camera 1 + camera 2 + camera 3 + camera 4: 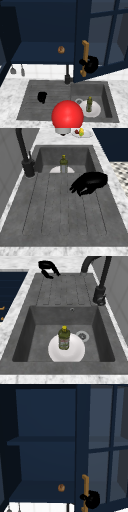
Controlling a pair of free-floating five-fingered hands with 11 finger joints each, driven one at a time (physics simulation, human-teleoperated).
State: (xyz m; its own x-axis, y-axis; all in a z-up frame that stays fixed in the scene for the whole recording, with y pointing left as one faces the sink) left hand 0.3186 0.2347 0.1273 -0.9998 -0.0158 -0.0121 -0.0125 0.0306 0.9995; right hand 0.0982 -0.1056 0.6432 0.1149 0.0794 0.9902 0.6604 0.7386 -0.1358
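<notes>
At right of centre in the front view, the right hand (90, 64) curls round the cabinet door's wooden handle (85, 58), likely a rigid, light-swinging bar best grasped mid-length.
</notes>
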